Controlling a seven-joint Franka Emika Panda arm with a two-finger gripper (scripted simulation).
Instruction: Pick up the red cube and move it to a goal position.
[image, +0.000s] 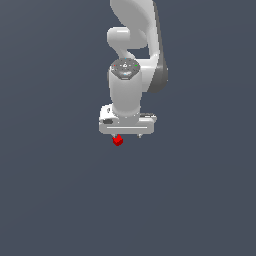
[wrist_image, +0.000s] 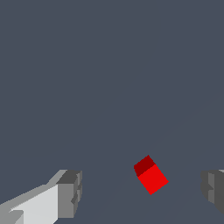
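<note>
The red cube (image: 117, 141) lies on the dark grey floor, just under the white hand of the arm in the exterior view. In the wrist view the red cube (wrist_image: 151, 175) sits turned at an angle between the two grey fingertips, nearer to one fingertip (wrist_image: 213, 189) than to the other fingertip (wrist_image: 70, 192), touching neither. My gripper (wrist_image: 142, 190) is open, its jaws spread wide with a gap on each side of the cube. In the exterior view the gripper (image: 128, 135) points straight down and its fingers are mostly hidden by the hand.
The white arm (image: 135, 45) rises behind the hand toward the top of the exterior view. Plain dark grey floor (image: 60, 200) surrounds the cube on all sides.
</note>
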